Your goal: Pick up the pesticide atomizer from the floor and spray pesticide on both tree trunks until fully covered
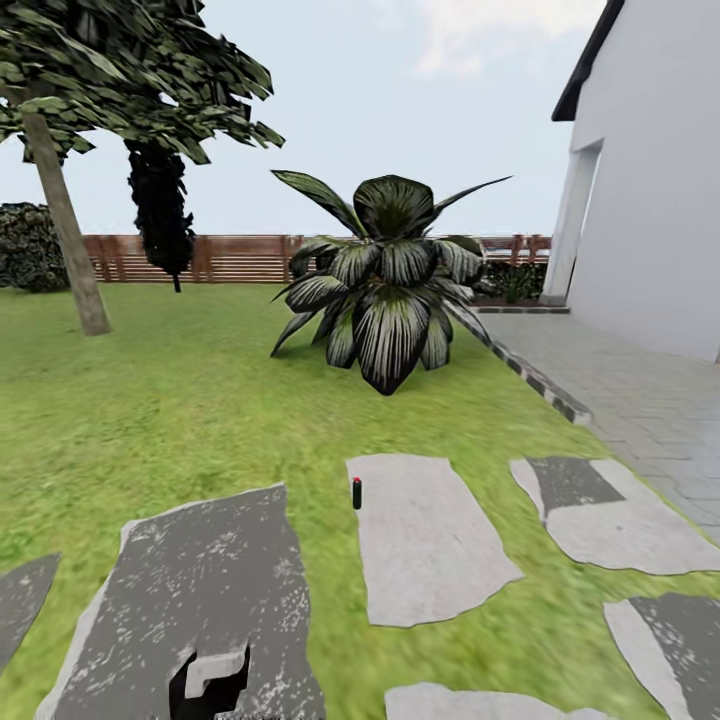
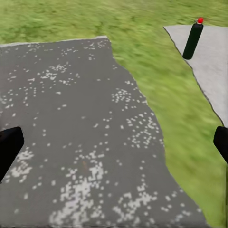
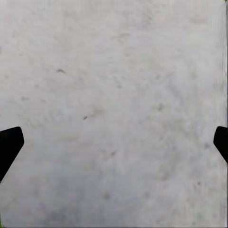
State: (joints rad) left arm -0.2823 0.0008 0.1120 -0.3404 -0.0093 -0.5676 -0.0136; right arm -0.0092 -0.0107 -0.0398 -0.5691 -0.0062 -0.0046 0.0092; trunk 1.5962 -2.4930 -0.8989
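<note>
Pesticide atomizer upright on pale paving slab edge, at one o'clock from left gripper; fingers spread, empty; right gripper likewise spread; left arm likely nearer

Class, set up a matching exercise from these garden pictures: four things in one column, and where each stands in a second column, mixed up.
Things:
1. pesticide atomizer
2. tree trunk
3. palm-like plant
4. wooden fence

Places:
A. far edge of the lawn
B. upright at a light stepping stone's edge
C. mid-lawn beside the paved path
D. leaning, on the lawn's left side

Pairs: 1-B, 2-D, 3-C, 4-A
</note>
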